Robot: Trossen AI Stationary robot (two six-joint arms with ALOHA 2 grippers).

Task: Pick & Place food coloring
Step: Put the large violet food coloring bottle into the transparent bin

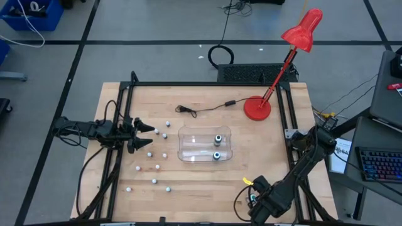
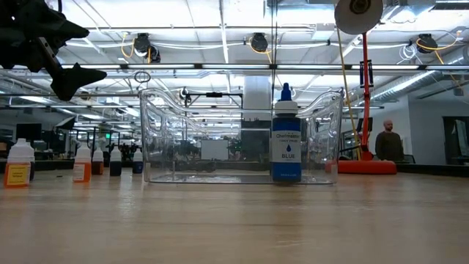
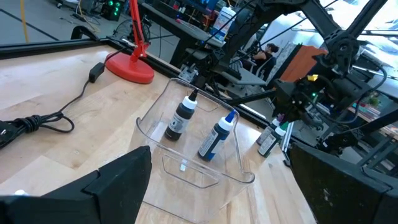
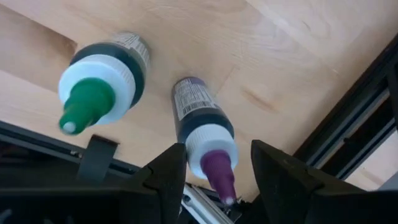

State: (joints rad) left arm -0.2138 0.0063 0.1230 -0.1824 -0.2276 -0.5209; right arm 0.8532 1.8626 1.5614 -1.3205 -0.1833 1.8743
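Several tiny white-capped food coloring bottles (image 1: 157, 167) stand upright on the table left of a clear tub (image 1: 188, 152). Two more stand inside the tub, one blue-tipped (image 3: 217, 137) and one black-tipped (image 3: 180, 118). My left gripper (image 1: 147, 129) is open and held above the table (image 2: 62, 51) by the loose bottles, touching nothing. My right gripper (image 4: 211, 186) is open at the table's near right edge. It looks down on a green-tipped bottle (image 4: 99, 81) and a purple-tipped bottle (image 4: 199, 118), with a finger on each side of the purple one's cap. My right gripper comes from above at the purple-tipped bottle, which stands upright on the table. Its fingers (image 4: 168, 171) stand on either side of the white cap (image 4: 211, 146). I cannot tell whether either finger touches the cap.
A red desk lamp stands with its base (image 1: 257, 108) on the far right of the table, and a black cable (image 1: 201, 110) runs beside the tub's far side. Black frame rails (image 1: 122, 113) line the table's left and right sides. A person (image 2: 388, 143) stands in the room beyond.
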